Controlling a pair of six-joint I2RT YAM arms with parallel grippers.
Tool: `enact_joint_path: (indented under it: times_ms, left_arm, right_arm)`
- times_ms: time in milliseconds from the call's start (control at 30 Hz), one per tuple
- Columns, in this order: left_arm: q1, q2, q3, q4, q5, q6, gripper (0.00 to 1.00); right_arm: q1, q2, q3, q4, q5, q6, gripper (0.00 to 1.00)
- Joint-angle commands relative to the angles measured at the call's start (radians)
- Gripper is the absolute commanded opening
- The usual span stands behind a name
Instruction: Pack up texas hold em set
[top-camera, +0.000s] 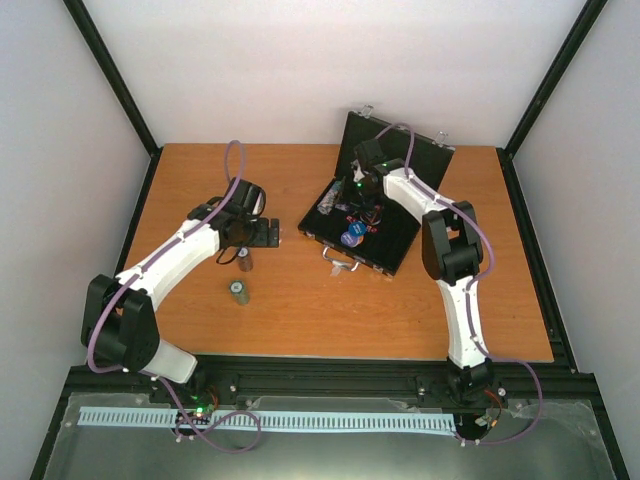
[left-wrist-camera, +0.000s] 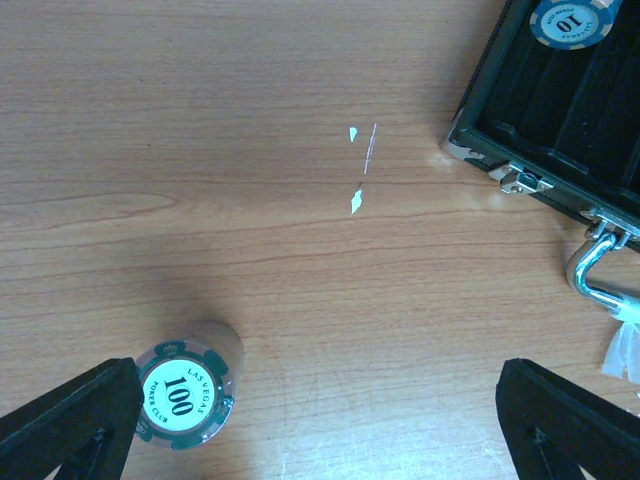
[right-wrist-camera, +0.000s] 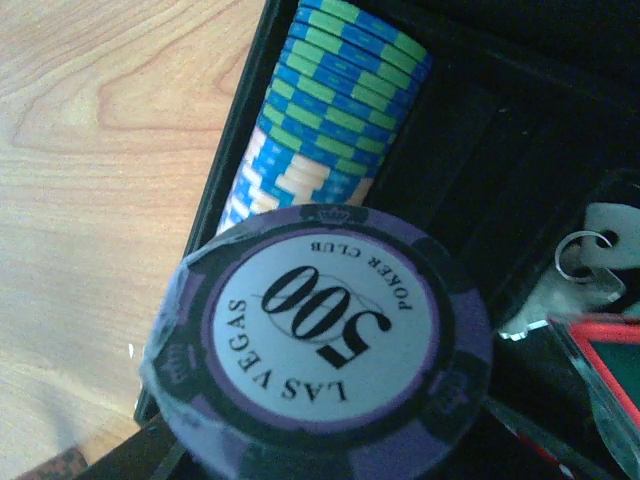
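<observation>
- Left gripper (left-wrist-camera: 318, 370): jaws spread wide and empty, over the table (left-wrist-camera: 250, 150).
- Green chip stack (left-wrist-camera: 185, 395): stands upright with its axis vertical, just inside one jaw and far off-centre. The left arm is the nearer. I judge the gripper must shift sideways toward the stack before closing.
- Case (left-wrist-camera: 560, 110): lies open, well apart from that stack.
- Right gripper (top-camera: 357, 186): over the case. A purple stack (right-wrist-camera: 320, 350) fills its view and hides the fingers, but it is gripped.
- Legible: "LAS VEGAS POKER CLUB", with 100 on green and 500 on purple. A blue chip (left-wrist-camera: 572, 20) in the case reads 10.

White arms (top-camera: 170, 255), black joints (top-camera: 120, 325), looping purple cables (top-camera: 235, 165), black left pincer (left-wrist-camera: 318, 372)
</observation>
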Motion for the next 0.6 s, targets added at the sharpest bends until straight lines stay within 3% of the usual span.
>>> enact_joint_path:
  times_ms: [0,67,333,433,567]
  left_arm:
    - [0.004,-0.014,-0.003,-0.006,-0.009,-0.018,1.0]
    - [0.004,-0.014,-0.002,-0.007,-0.013,-0.019,1.0]
    - [0.007,-0.006,0.002,-0.005,-0.016,-0.014,1.0]
    - [0.007,-0.009,0.001,-0.002,-0.02,-0.012,1.0]
    - [0.007,-0.014,0.004,-0.005,-0.022,-0.01,1.0]
  right_arm:
    - [0.003,0.048,0.108,0.005,-0.041,0.054,0.38]
    - [0.003,0.051,0.117,-0.004,-0.036,0.053,0.44]
    - [-0.001,0.033,0.113,-0.037,0.013,0.038,0.49]
    - [-0.002,0.034,0.115,-0.043,0.002,0.041,0.58]
    - [-0.002,0.02,0.117,-0.051,0.01,0.033,0.58]
